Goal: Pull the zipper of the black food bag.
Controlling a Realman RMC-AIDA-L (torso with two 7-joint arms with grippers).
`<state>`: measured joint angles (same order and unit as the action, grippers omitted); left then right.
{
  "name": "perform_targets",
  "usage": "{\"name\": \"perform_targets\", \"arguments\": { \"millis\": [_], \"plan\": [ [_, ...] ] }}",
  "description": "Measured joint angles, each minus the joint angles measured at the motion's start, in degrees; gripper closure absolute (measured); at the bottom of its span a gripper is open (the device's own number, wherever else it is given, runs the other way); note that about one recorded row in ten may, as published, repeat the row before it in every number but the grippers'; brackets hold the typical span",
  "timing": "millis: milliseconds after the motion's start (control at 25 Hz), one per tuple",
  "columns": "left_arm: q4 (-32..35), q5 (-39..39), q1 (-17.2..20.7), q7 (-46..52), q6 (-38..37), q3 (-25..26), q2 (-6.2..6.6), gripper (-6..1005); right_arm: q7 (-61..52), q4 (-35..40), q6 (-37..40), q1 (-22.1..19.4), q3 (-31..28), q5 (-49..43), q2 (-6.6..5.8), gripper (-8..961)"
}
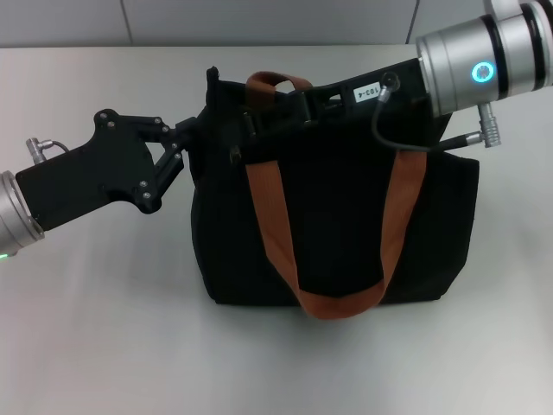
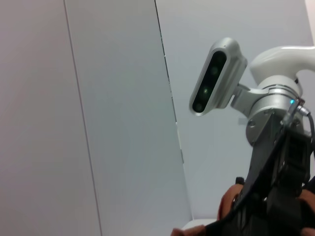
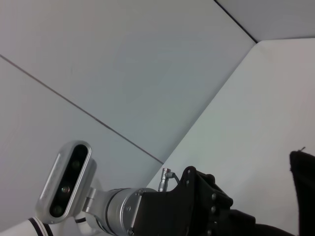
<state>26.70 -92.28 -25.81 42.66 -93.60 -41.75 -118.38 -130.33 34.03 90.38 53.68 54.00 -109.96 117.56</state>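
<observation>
While the bag (image 1: 337, 233) stood on the table (image 1: 104, 328), both grippers (image 1: 194, 138) (image 1: 259, 104) met its top; the left was closed; the right's jaw state could not be told.

- A small white label (image 1: 366, 92) sits on the black body of the right arm, printed upside down; it seems to read "103-4", not sure.

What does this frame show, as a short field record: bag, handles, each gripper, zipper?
bag: black food bag standing on the table
handles: two orange-brown webbing handles, one hanging down the front
left gripper: left gripper at the bag's left top corner, against the fabric
right gripper: right gripper reaching across the bag's top edge
zipper: pull tab not discernible among the black parts
</observation>
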Motion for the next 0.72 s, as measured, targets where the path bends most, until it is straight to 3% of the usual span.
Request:
{"name": "perform_targets", "arguments": {
  "millis": [440,720],
  "plan": [
    [0.0,0.0,-1.0,0.3,-0.9,0.0,-0.04,974,0.0,0.8,-0.5,0.7,1.2,0.0,1.23,514],
    [-0.1,0.0,-0.8,0.3,-0.9,0.5,0.05,973,0.2,1.7,0.0,-0.1,1.3,0.0,1.30,525]
  ]
}}
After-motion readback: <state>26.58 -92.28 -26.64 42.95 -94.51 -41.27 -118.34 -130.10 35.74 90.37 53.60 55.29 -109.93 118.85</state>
